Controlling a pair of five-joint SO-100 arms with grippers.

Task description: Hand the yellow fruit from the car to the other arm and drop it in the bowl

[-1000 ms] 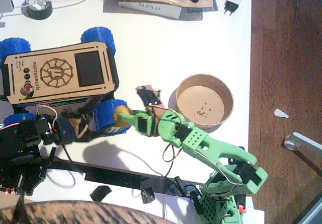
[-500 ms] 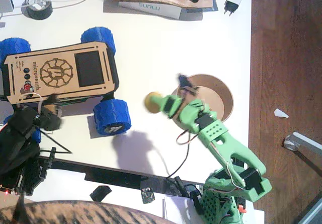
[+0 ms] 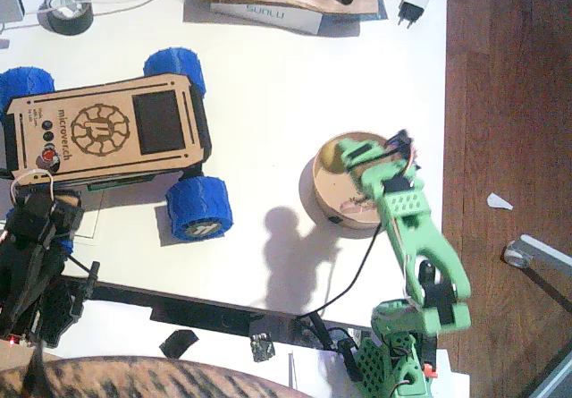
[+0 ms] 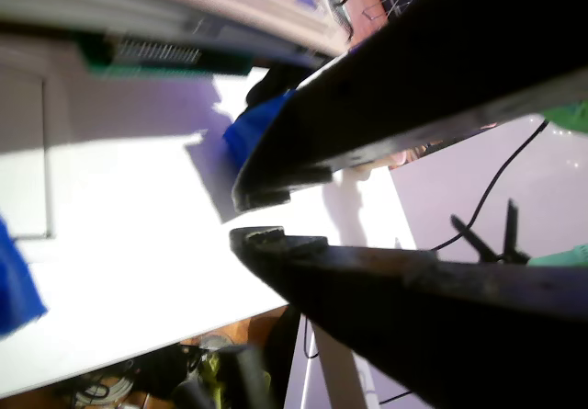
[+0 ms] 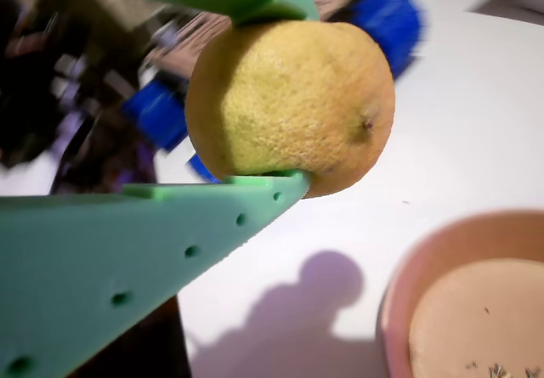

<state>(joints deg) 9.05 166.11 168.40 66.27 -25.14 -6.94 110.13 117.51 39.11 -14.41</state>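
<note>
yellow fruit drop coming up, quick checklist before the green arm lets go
1. Yellow fruit clamped in the right end effector: ok.
2. Right end effector over the bowl in the fixed view: ok.
3. Fruit itself inside the bowl rim: ok in the fixed view.
4. Bowl holds only dark specks: ok.
5. Left end effector empty, apart from the handover spot: ok.
6. Car away from the bowl: ok.
</note>
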